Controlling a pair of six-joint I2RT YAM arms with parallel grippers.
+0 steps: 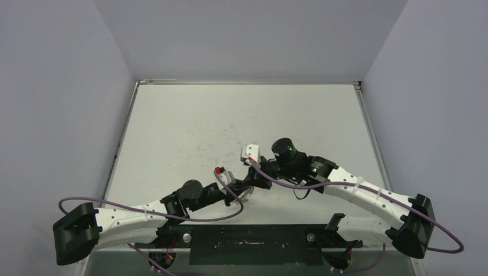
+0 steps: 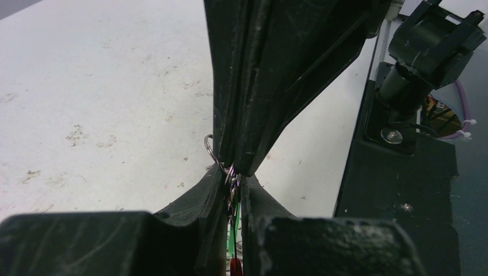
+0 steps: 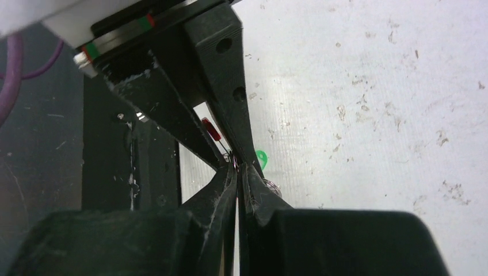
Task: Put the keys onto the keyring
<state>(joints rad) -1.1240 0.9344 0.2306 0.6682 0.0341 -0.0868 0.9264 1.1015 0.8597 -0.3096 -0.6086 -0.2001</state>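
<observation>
My two grippers meet tip to tip near the table's front middle. My left gripper (image 1: 240, 193) (image 2: 235, 192) is shut on the keyring. Its red segment (image 2: 236, 268) (image 3: 211, 129) and thin silvery strands (image 2: 231, 183) run between the fingers. The green tag (image 2: 233, 233) (image 3: 262, 156) of the keys hangs right by them. My right gripper (image 1: 252, 180) (image 3: 237, 171) is shut on a thin silver wire at the same spot. A small silver loop (image 2: 208, 147) sticks out beside its fingertips. The keys themselves are mostly hidden.
The white table (image 1: 230, 121) is scuffed, with grey walls on three sides. A black base plate (image 1: 247, 238) (image 2: 397, 190) (image 3: 109, 144) lies just in front of the grippers at the near edge. Purple cables (image 1: 218, 217) loop off both arms.
</observation>
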